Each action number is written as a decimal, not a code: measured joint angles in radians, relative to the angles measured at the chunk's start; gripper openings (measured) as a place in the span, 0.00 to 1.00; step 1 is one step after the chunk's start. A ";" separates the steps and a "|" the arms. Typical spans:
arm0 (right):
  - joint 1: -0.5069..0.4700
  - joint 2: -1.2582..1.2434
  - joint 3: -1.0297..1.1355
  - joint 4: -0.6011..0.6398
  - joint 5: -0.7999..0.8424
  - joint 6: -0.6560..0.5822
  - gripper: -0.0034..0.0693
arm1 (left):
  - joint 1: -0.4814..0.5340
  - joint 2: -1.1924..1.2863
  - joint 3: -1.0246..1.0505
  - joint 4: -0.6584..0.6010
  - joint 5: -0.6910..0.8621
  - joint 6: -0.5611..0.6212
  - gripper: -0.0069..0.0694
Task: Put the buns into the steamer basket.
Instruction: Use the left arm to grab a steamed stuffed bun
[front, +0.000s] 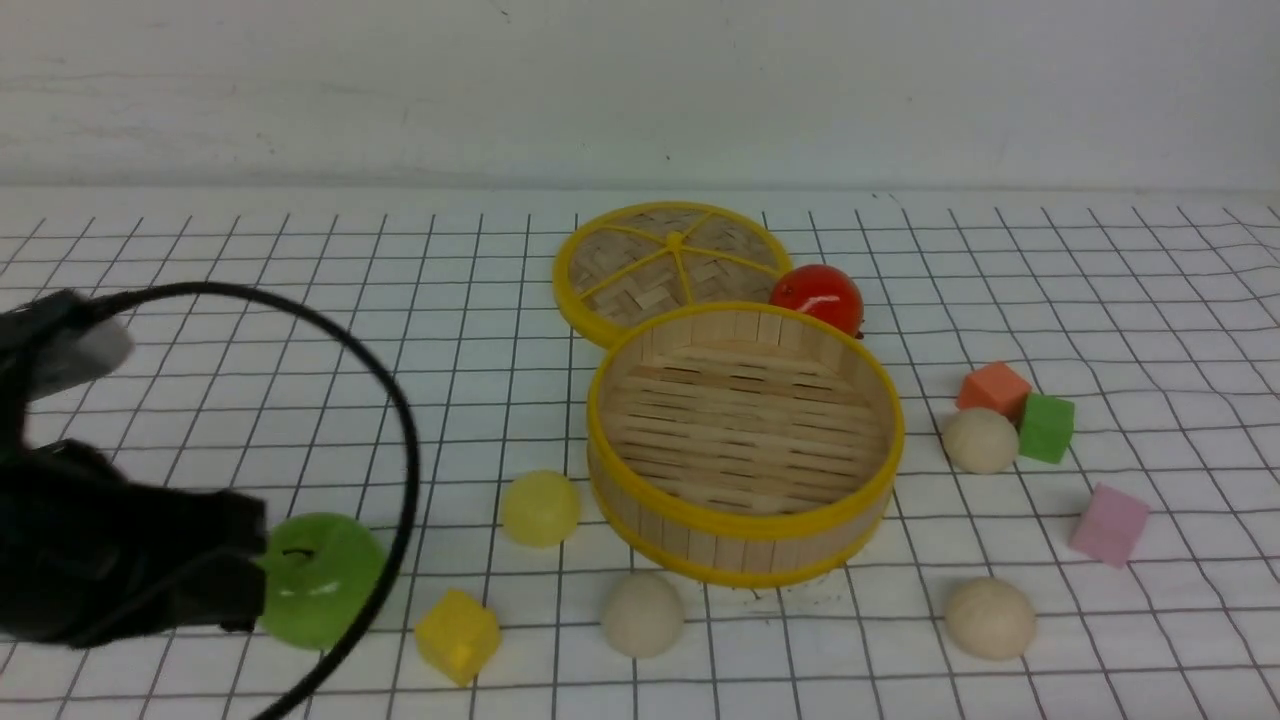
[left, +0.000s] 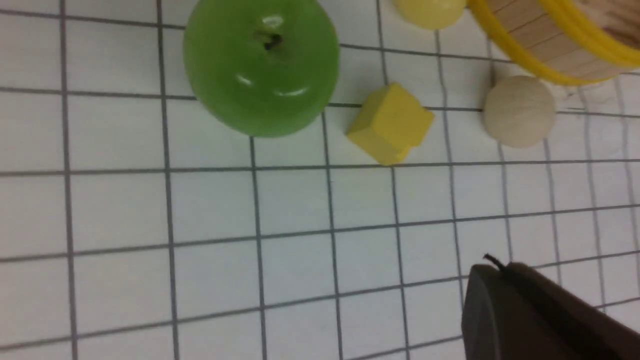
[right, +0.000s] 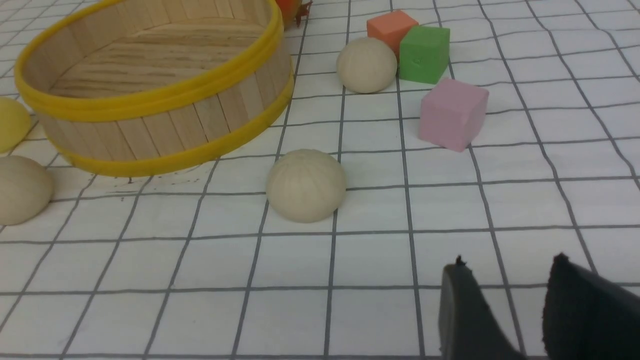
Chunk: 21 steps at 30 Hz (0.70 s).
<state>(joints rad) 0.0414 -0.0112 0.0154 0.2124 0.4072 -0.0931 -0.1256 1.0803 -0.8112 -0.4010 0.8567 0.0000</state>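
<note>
The steamer basket (front: 742, 552) stands empty in the middle. Around it on the cloth lie the buns: a pale yellow one (front: 540, 508) at its left, a cream one (front: 643, 613) in front, another cream one (front: 990, 618) at the front right, and a third (front: 980, 439) to the right by the cubes. My left gripper (left: 492, 267) is shut and empty above bare cloth. My left arm (front: 120, 570) sits beside the green apple. My right gripper (right: 510, 272) is open and empty, short of a cream bun (right: 306, 185).
A green apple (front: 320, 580) and a yellow cube (front: 457, 635) lie at the front left. The woven lid (front: 670, 265) and a red ball (front: 817, 297) sit behind the basket. Orange (front: 993, 388), green (front: 1046, 427) and pink (front: 1108, 524) cubes lie at the right.
</note>
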 joint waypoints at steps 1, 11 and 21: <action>0.000 0.000 0.000 0.000 0.000 0.000 0.38 | -0.051 0.109 -0.054 0.014 0.003 0.011 0.07; 0.000 0.000 0.000 0.000 0.000 0.000 0.38 | -0.402 0.454 -0.362 0.310 -0.007 -0.161 0.07; 0.000 0.000 0.000 0.000 0.000 0.000 0.38 | -0.408 0.699 -0.547 0.456 -0.061 -0.198 0.20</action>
<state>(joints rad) 0.0414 -0.0112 0.0154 0.2124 0.4072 -0.0931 -0.5339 1.7788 -1.3586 0.0549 0.7954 -0.1977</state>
